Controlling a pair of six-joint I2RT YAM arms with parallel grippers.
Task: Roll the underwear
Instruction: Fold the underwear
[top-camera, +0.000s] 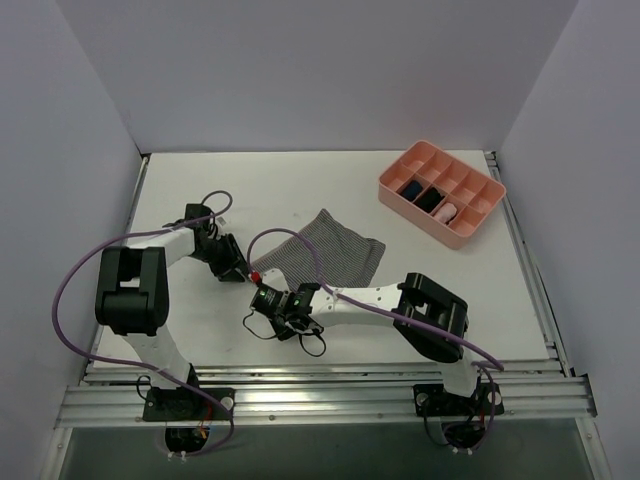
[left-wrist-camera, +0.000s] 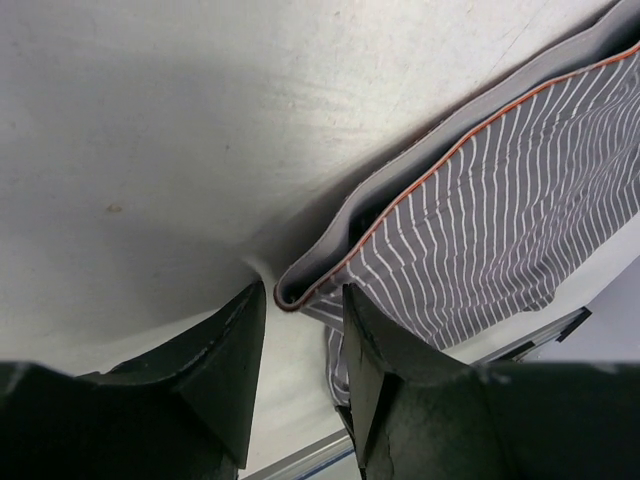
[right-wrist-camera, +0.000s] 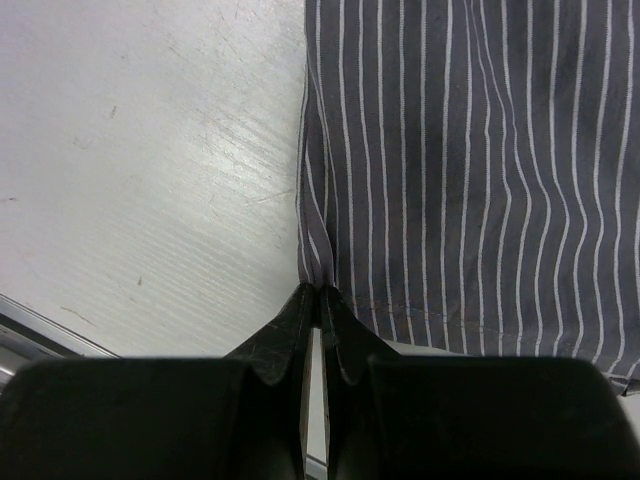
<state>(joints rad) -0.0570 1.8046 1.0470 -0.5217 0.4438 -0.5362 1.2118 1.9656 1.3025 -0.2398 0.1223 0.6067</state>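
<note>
The underwear (top-camera: 325, 250), grey striped cloth with a grey waistband edged in orange, lies flat in the middle of the table. My left gripper (top-camera: 243, 270) is at its left corner. In the left wrist view its jaws are open, and the folded waistband corner (left-wrist-camera: 300, 290) sits just at the gap between the fingertips (left-wrist-camera: 303, 305). My right gripper (top-camera: 272, 296) is at the near left edge of the garment. In the right wrist view its jaws (right-wrist-camera: 320, 295) are shut on a pinch of the striped cloth (right-wrist-camera: 470, 170) at the hem.
A pink divided tray (top-camera: 480, 215) stands at the back right, with a dark, a blue and a pink rolled bundle in its compartments. The metal rail (top-camera: 320, 385) runs along the near table edge. White walls enclose the table.
</note>
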